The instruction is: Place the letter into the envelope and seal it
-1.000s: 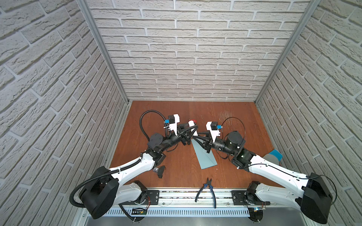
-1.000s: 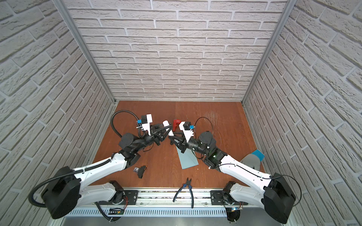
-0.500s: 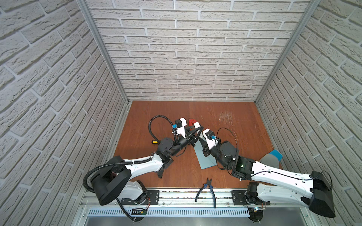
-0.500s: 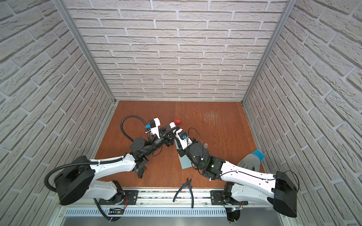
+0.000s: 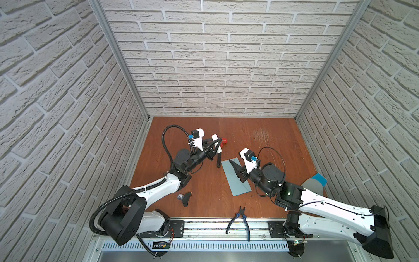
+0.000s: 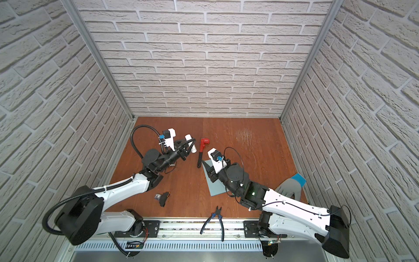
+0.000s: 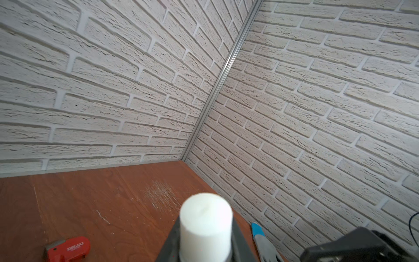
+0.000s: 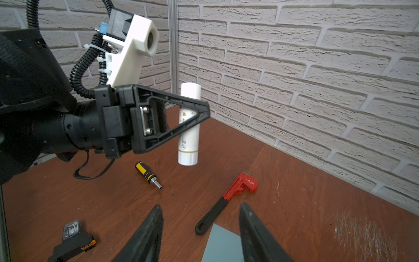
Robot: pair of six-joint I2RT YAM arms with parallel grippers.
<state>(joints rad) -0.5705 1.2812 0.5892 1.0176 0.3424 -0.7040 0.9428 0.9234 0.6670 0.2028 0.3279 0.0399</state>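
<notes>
Nearest me, blue-handled pliers (image 5: 242, 213) lie across the table's near edge, with a small black module (image 5: 186, 199) to their left and a grey glove (image 6: 289, 188) with a blue cuff off to the right; nothing touches any of them.

A little further in, right of centre, the envelope (image 5: 237, 187) lies flat on the wooden table (image 5: 260, 127), a plain blue-grey rectangle with one diagonal seam showing. The letter shows in none of the views, so I take it to be inside already, though I cannot confirm that.

The right gripper (image 8: 201, 205) hovers over the envelope's far end, its fingers well apart and nothing between them. Just beyond lies a red pipe wrench (image 8: 235, 188), its black handle tip close beside the envelope's far corner.

Further off and to the left, the left gripper (image 8: 196, 112) is clamped round a white glue stick (image 8: 189, 145), held roughly upright and clear of the table; a yellow-and-black screwdriver (image 8: 147, 174) lies on the wood near it.

I cannot tell whether the stick's cap is off, nor whether the flap is stuck down. By my reckoning the inserting is done and the sealing is left: glue to the flap, then press it shut.
</notes>
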